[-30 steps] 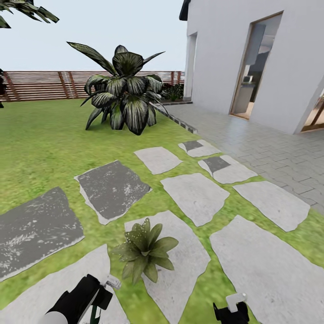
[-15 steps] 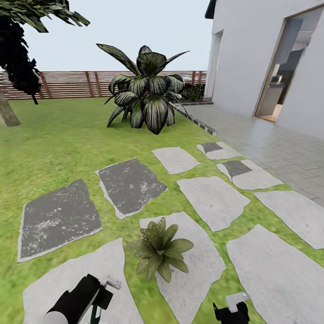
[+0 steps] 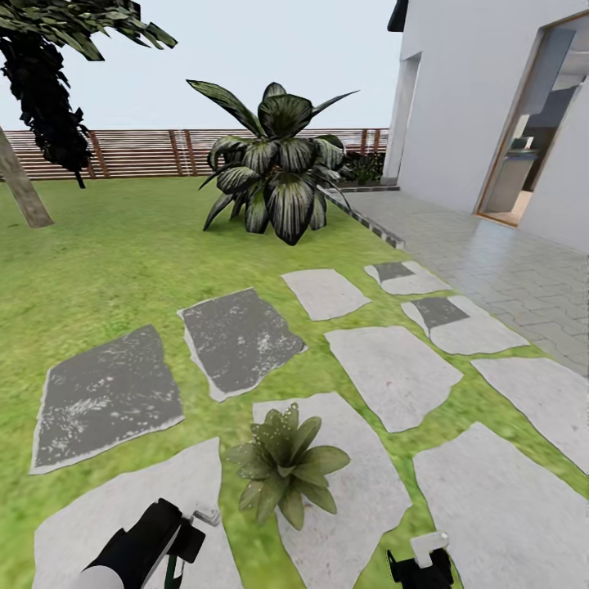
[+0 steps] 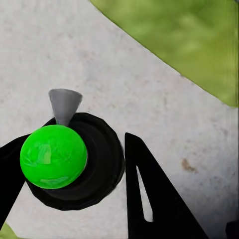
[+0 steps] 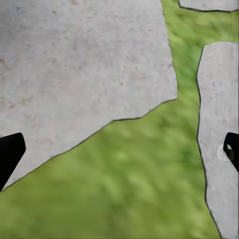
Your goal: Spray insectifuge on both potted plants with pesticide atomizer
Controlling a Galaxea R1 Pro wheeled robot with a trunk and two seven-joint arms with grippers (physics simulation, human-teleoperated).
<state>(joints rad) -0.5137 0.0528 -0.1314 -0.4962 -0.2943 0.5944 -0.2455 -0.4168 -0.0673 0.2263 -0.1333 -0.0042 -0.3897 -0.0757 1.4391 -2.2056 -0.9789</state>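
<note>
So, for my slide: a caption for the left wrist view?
Left gripper holding the green-capped atomizer above a pale stepping stone.

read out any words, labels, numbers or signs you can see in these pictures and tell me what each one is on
None: no readable text, label, number or sign stands anywhere.
Atomizer in the left gripper: plain green knob, black body, no label.
House wall, fence, stepping stones: unmarked.
</note>
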